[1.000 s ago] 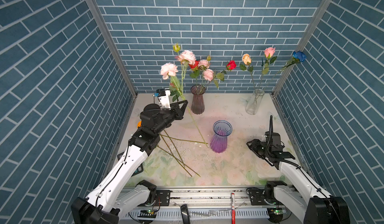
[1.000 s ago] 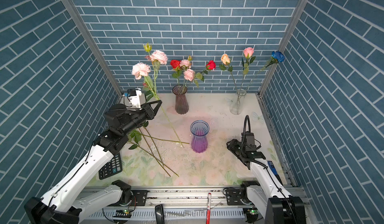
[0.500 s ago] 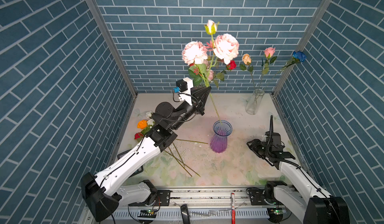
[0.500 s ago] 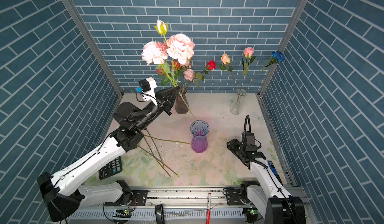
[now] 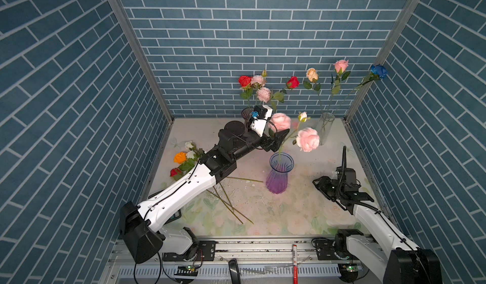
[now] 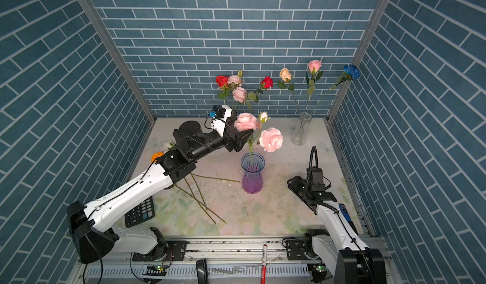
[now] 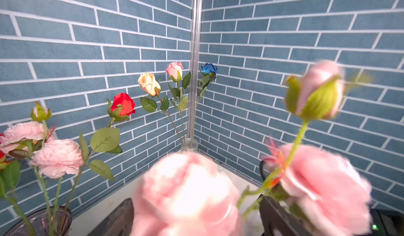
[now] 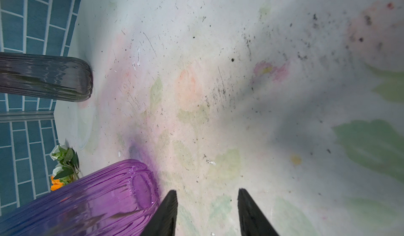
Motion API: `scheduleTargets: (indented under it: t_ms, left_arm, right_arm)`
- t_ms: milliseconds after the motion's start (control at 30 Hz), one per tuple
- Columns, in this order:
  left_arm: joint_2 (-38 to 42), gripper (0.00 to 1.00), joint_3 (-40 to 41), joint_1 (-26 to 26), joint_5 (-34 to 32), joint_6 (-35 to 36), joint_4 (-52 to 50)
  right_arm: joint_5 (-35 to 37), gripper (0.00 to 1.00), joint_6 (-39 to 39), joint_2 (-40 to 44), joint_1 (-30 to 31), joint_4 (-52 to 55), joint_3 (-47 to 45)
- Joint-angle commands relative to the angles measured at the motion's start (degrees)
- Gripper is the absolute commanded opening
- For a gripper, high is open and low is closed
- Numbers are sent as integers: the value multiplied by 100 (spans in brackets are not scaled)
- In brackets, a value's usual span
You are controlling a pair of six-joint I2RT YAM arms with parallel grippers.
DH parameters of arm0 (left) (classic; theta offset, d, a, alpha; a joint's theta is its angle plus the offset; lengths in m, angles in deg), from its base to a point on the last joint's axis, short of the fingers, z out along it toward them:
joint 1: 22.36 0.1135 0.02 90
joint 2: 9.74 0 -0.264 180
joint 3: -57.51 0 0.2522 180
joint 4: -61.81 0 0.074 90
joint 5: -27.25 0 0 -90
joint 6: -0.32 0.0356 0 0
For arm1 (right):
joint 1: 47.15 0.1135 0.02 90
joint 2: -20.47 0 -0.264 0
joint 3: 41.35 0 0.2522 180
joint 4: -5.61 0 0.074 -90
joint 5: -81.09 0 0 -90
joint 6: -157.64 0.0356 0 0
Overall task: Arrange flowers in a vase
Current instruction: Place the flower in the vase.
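— While my left gripper (image 5: 280,140) hangs just above the purple vase (image 5: 276,180), its jaws stand wide apart.
— And the pink flowers (image 5: 307,139)?
— Between my fingers (image 7: 118,221), their stem down in the vase below.

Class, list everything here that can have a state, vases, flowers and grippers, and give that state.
purple vase, upright, pink spray's stem inside.
pink spray, leaning in the purple vase.
clear vase, upright, holding three roses.
dark vase, upright, holding red and pink flowers.
loose flowers, lying on the table.
left gripper, jaws open, spray between them.
right gripper, jaws open, empty.
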Motion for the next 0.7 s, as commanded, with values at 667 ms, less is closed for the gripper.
scheduleTargets:
  t_ms: [667]
  left_arm:
    - [1219,66,2884,2825,-170,-2652,-2600]
  right_arm:
    - [-204,46,177,-165,-78,-148,-66]
